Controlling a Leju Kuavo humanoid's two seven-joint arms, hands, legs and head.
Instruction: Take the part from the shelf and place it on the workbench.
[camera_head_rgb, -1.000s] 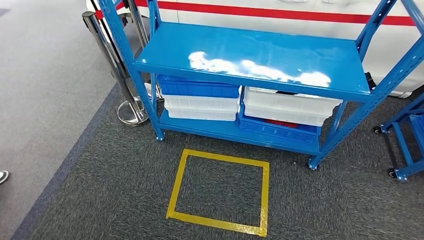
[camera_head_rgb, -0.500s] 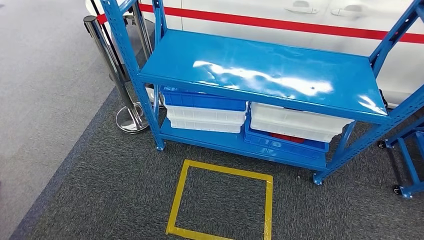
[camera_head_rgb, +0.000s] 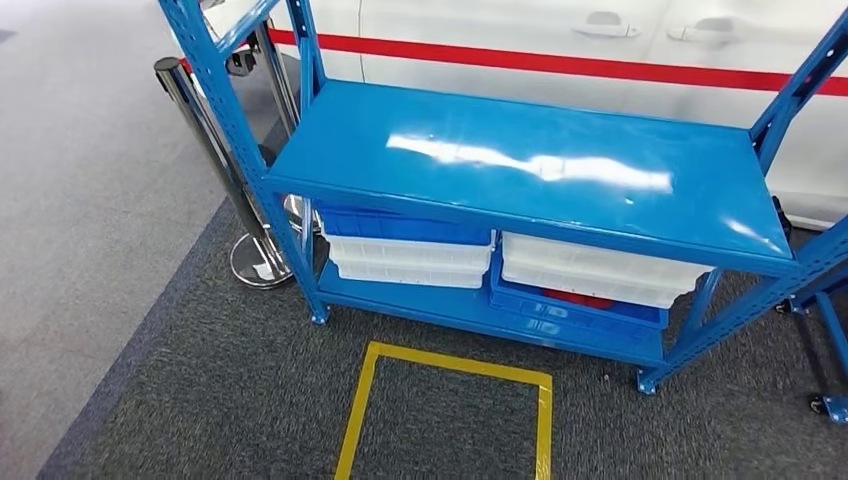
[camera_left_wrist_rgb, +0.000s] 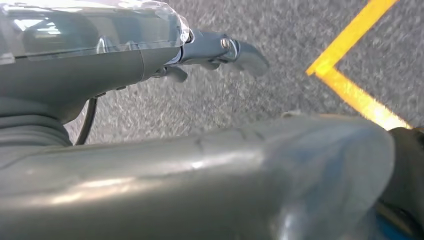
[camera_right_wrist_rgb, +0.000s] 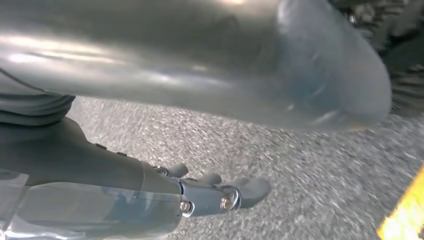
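Head view: blue shelf stands behind yellow tape square on carpet.

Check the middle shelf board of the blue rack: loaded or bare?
Bare. The head view shows the shelf board as plain glossy blue with light glare only; the bins sit on the level below it.

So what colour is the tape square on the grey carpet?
Yellow. The taped square outline on the floor shows best in the head view.
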